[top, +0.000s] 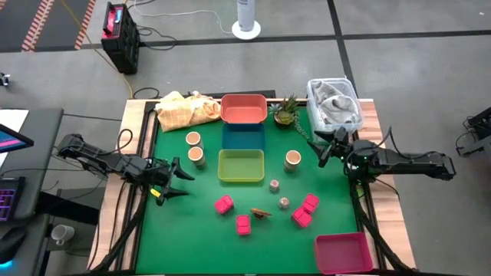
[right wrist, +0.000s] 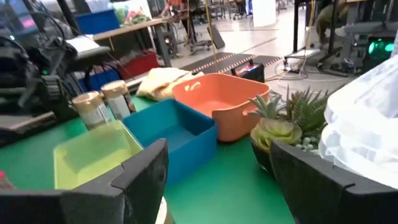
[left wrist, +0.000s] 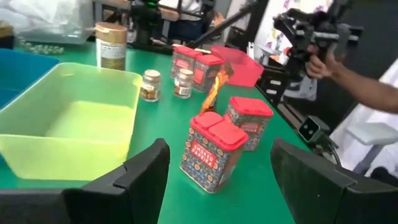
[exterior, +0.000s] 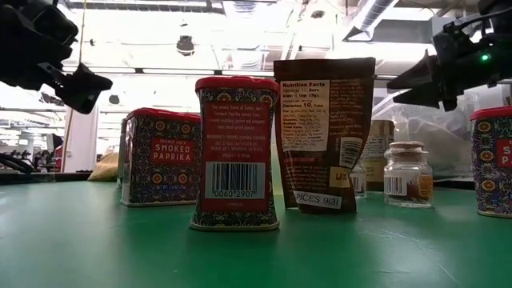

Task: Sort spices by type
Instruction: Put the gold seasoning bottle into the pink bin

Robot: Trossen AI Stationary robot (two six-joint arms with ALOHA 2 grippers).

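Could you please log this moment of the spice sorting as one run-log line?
left gripper: open, empty, left of green bin | right gripper: open, empty, beside succulent | paprika tins: unsorted on mat | bins: empty

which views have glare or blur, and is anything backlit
Low view: bright ceiling lights and windows blow out the background, so the red tin and brown pouch are backlit and dim. Left wrist view: the near dark fingers are soft, and so is the person's sleeve. Right wrist view: the white bag is overexposed. High view: even light, soft shadows.
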